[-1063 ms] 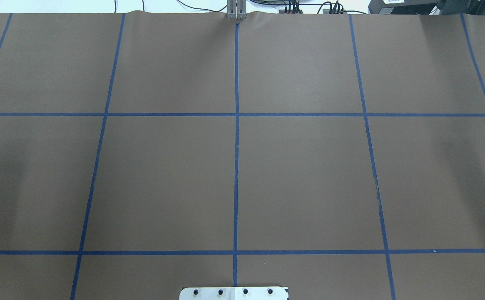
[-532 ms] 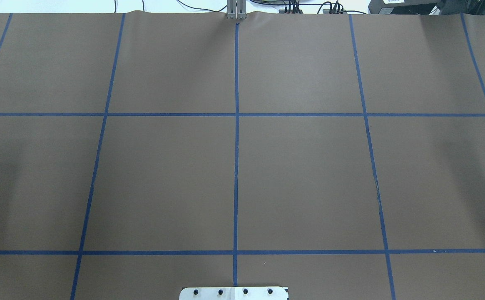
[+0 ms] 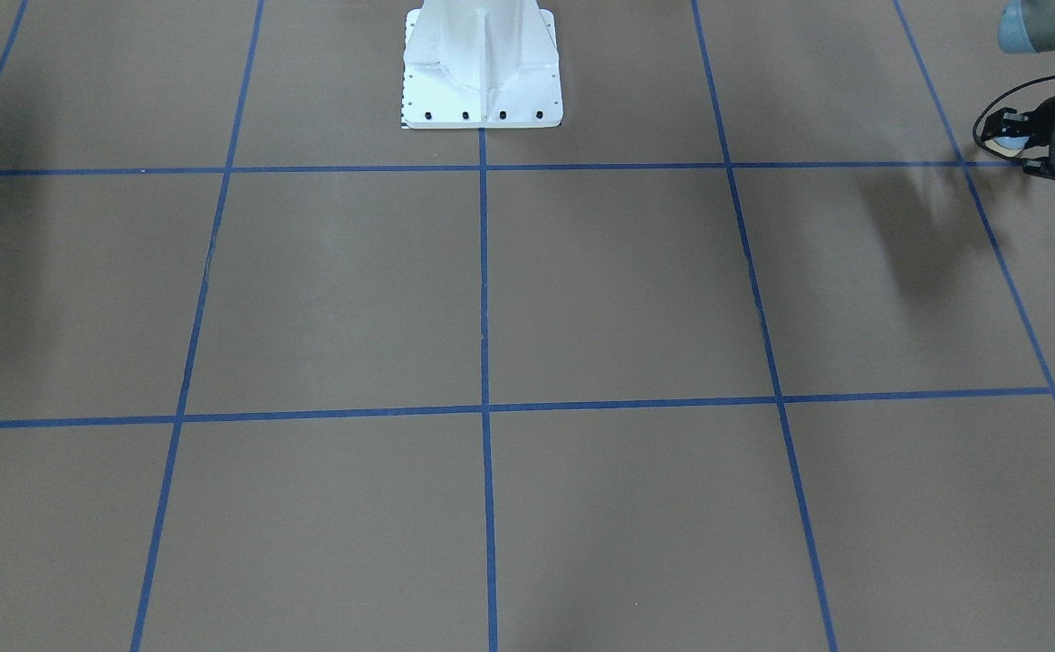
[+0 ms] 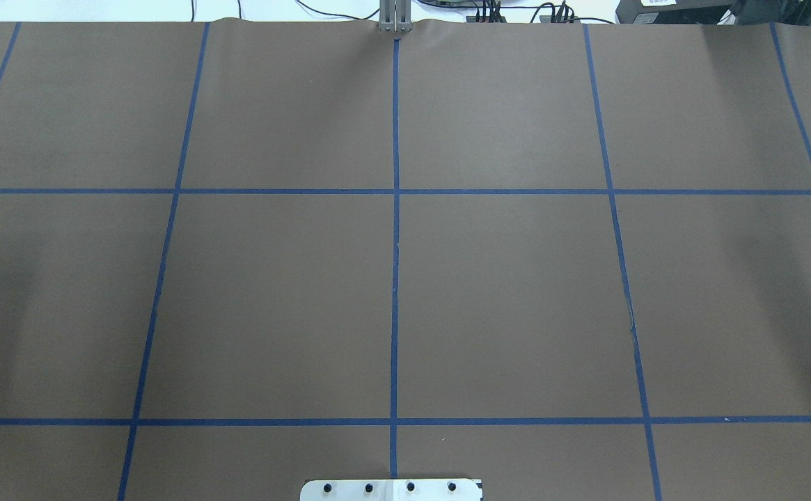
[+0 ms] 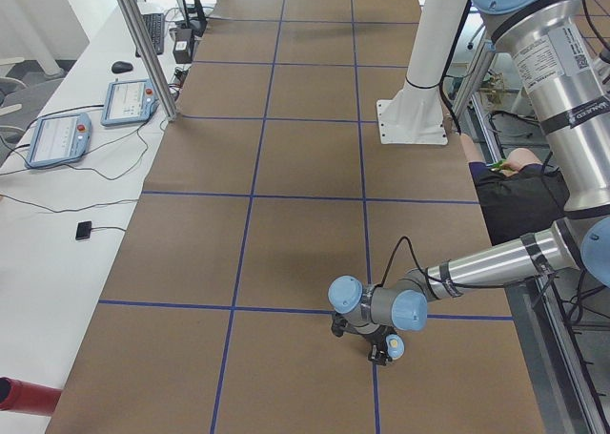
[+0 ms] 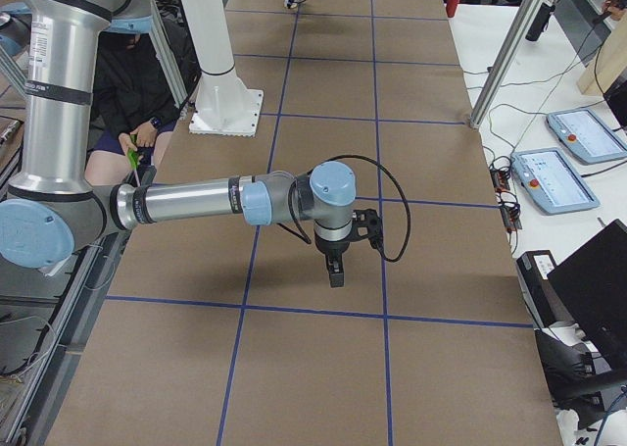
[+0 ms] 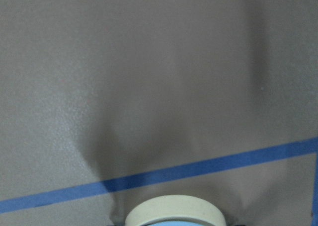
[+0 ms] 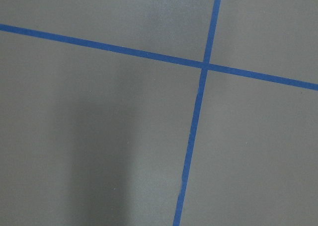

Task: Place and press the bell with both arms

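Observation:
The light-blue bell (image 3: pixel 1009 136) with its cream rim sits in my left gripper (image 3: pixel 1023 147), low over the brown mat at the front-facing view's far right edge. The left side view shows the bell (image 5: pixel 396 345) at the near arm's gripper (image 5: pixel 383 350), by a blue tape crossing. The left wrist view shows the cream rim (image 7: pixel 174 212) and a bit of the light blue at its bottom edge. My right gripper (image 6: pixel 336 272) points down over the mat in the right side view only; I cannot tell whether it is open or shut. The overhead view shows neither arm.
The white bolted pedestal (image 3: pixel 482 68) stands at the robot's edge of the mat (image 4: pixel 516 292), which has a blue tape grid. A seated person (image 6: pixel 127 103) is behind the pedestal. Control tablets (image 5: pixel 129 100) lie on the white side table.

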Action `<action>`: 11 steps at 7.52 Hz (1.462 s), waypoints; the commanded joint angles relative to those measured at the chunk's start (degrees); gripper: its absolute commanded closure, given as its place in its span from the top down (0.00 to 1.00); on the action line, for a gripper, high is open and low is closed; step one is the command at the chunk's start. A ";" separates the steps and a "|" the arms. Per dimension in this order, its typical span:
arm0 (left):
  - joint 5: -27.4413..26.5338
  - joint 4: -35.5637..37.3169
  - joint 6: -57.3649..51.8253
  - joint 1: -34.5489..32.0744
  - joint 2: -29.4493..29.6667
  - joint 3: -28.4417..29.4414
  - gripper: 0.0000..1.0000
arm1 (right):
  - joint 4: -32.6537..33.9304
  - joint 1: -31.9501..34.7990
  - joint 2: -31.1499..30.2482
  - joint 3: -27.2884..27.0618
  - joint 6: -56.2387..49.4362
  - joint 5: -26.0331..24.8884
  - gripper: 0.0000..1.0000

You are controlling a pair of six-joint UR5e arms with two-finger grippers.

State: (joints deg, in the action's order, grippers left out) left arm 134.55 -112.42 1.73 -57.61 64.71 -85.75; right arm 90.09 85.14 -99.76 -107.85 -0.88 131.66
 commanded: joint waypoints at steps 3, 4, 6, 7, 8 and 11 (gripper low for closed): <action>0.71 -2.28 0.02 -0.39 -4.31 -7.90 0.32 | 0.00 0.03 0.09 -0.08 0.00 0.00 1.00; 1.15 -2.10 0.55 -0.66 -4.42 -10.64 0.32 | 0.00 0.03 0.00 -0.08 0.00 0.00 1.00; 3.17 -1.40 1.07 -1.27 -3.45 -15.04 0.32 | 0.00 0.03 0.00 -0.07 0.00 0.00 1.00; 3.17 0.60 5.00 -2.14 -2.06 -18.54 0.28 | 0.00 0.03 0.00 -0.08 0.00 0.00 1.00; 3.08 4.62 7.12 -2.33 0.74 -21.80 0.27 | 0.00 0.03 0.00 -0.08 0.00 0.00 1.00; 3.17 27.52 12.31 -2.33 20.72 -26.22 0.27 | 0.00 0.02 0.09 -0.08 0.00 0.18 1.00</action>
State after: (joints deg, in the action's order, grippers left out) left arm 137.71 -95.27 11.56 -59.90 75.76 -110.60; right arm 90.09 85.14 -99.71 -107.93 -0.88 131.76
